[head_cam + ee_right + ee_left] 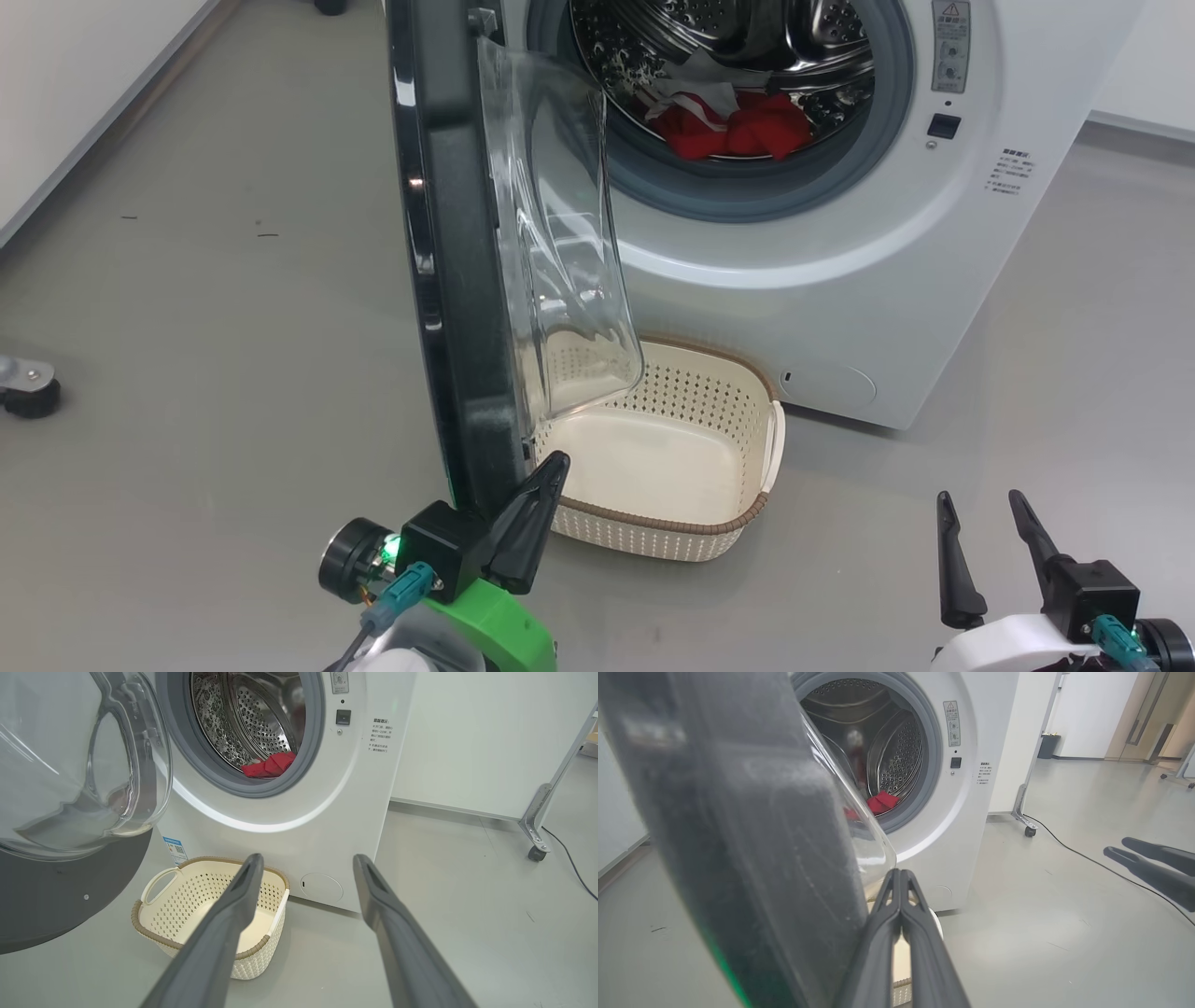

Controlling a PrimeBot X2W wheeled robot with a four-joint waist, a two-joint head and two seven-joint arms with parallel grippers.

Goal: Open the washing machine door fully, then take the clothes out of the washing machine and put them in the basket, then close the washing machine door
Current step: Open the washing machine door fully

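Observation:
The washing machine [840,280] stands ahead, and its door [448,280] is swung out, edge-on to me, with the glass bowl [560,252] facing the drum. Red clothes [738,126] lie in the drum's bottom. The cream basket [653,525] sits on the floor below the door, with nothing in it. My left gripper [555,462] is shut, holding nothing, with its tips close against the inner side of the door's bottom edge [738,835]. My right gripper [980,504] is open, low at the right, away from the machine; between its fingers [307,858] lies nothing.
A grey castor [28,387] stands on the floor at far left. To the machine's right are a metal frame leg on a castor [1029,830], a black cable [1087,858] across the floor, and a dark bin [1048,746] by the far wall.

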